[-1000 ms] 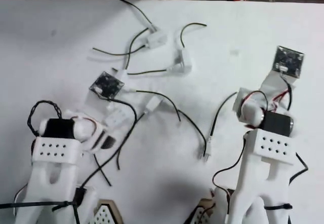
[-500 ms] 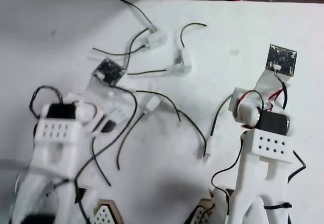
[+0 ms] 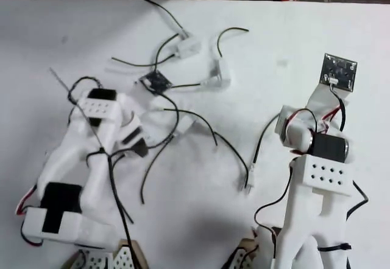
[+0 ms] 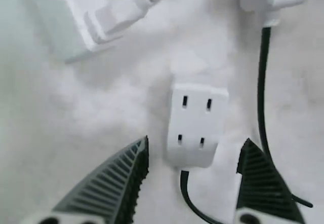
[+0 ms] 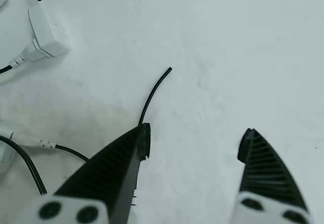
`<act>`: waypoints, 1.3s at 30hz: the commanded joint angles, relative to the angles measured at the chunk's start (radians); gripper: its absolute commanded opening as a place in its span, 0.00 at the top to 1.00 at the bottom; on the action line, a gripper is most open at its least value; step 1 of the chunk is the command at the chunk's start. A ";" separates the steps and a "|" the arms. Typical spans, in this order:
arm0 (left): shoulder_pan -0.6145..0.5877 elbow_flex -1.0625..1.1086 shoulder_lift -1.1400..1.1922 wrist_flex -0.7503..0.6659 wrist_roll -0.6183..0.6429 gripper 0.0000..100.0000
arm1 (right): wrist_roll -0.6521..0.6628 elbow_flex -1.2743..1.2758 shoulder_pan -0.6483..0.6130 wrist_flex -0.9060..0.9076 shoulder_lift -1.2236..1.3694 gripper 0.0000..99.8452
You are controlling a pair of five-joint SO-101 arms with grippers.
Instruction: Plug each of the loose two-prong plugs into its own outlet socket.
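White table (image 3: 61,31) w/ white 4-slot socket (image 4: 196,125)

The white plastic left arm (image 3: 72,153), lower left in the high view, and the right arm (image 3: 308,220), lower right, carry black motor blocks (image 3: 332,147), dotted white plates (image 3: 323,174) and thin black cables (image 3: 117,196). The dark ribbed fingers (image 4: 126,183) are triangular.

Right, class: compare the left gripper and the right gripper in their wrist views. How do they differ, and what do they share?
The left gripper straddles a white socket block; the right gripper spans bare table. A black cord runs past the left gripper; a loose wire end lies near the right gripper. Both are open and face the table.
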 commanded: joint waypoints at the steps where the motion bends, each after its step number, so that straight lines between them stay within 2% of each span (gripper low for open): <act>1: 0.058 -0.041 0.027 -0.017 -0.006 0.76 | 0.002 -0.005 -0.007 0.002 -0.002 0.72; 8: 0.070 -0.043 0.133 -0.061 -0.006 0.84 | 0.002 -0.003 -0.007 0.002 -0.005 0.72; 13: 0.081 -0.052 0.091 -0.034 -0.005 0.92 | 0.002 -0.003 -0.007 0.002 -0.005 0.72; 16: 0.127 -0.043 -0.010 0.017 -0.005 0.98 | 0.002 -0.003 -0.005 0.002 -0.005 0.72; 21: 0.262 -0.041 -0.191 0.124 0.037 0.97 | 0.002 -0.003 -0.005 0.002 -0.005 0.72; 24: 0.337 -0.035 -0.225 0.114 0.101 0.97 | 0.002 -0.003 -0.001 0.002 -0.005 0.72; 28: 0.409 0.048 -0.208 -0.002 0.115 0.97 | 0.002 -0.003 -0.001 0.004 -0.005 0.72; 32: 0.417 0.107 -0.117 -0.121 0.115 0.96 | 0.002 -0.003 -0.002 0.004 -0.005 0.72; 34: 0.406 0.104 -0.064 -0.140 0.115 0.89 | 0.002 -0.003 -0.005 0.004 -0.005 0.72; 37: 0.392 0.080 -0.025 -0.118 0.157 0.74 | 0.002 -0.003 -0.005 0.004 -0.005 0.72; 39: 0.371 0.044 -0.033 -0.089 0.219 0.71 | 0.002 -0.003 -0.005 0.004 -0.005 0.72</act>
